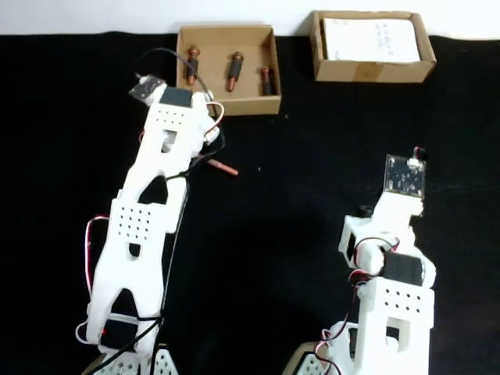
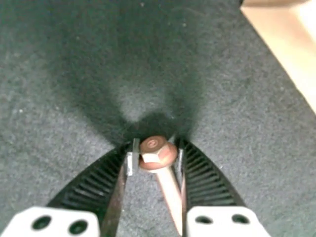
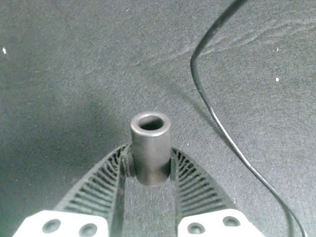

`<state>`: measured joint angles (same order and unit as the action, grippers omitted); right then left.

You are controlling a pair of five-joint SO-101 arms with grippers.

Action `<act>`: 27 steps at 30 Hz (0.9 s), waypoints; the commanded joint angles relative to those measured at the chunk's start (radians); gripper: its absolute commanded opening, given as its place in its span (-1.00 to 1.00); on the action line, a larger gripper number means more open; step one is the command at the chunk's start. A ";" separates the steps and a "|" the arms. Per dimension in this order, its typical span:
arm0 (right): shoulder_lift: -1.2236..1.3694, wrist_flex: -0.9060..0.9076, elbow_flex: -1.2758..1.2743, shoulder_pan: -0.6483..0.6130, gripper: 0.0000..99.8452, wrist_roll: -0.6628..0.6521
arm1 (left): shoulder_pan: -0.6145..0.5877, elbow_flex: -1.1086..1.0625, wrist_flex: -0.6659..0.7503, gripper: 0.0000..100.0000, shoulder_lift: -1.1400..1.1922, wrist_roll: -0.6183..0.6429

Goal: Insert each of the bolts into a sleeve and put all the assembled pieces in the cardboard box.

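**Sleeve in hand, bolt not yet gripped, arms apart**

The left gripper is closing on a copper-coloured bolt, its fingers either side of the hex head. The shank runs back between the ribbed fingers on the black cloth.

The right gripper grasps a dark sleeve by its lower wall, upright, its open bore clear of the fingertips.

Both parts look like small, rigid metal: light, hard to damage, but smooth. The bolt could swivel in a narrow pinch. The round sleeve could twist if pushed off-centre. A hold low on the wall, as here, keeps the mouth free.

From above, the two arms stand well apart. The cardboard box, near the left arm, holds three assembled pieces.
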<state>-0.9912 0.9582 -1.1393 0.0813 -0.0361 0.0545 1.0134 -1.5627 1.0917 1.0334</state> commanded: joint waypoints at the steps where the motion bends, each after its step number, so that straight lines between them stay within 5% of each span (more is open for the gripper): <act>1: -0.022 -0.019 0.004 -0.007 -0.99 -0.002 | -0.013 0.012 -0.037 -0.77 -0.002 -0.044; 9: -0.024 -0.019 0.004 -0.007 -0.99 -0.002 | -0.015 0.015 -0.058 -0.98 -0.007 -0.310; 19: -0.024 -0.019 0.004 -0.007 -0.99 -0.002 | 0.041 0.171 -0.057 -0.97 0.001 -0.901; 27: -0.024 -0.019 0.004 -0.007 -0.99 0.000 | 0.081 0.176 -0.080 -0.70 -0.005 -0.948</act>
<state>-0.9912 0.9582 -1.1393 0.0813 -0.0361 0.1250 1.1393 -1.6272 1.1101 0.0760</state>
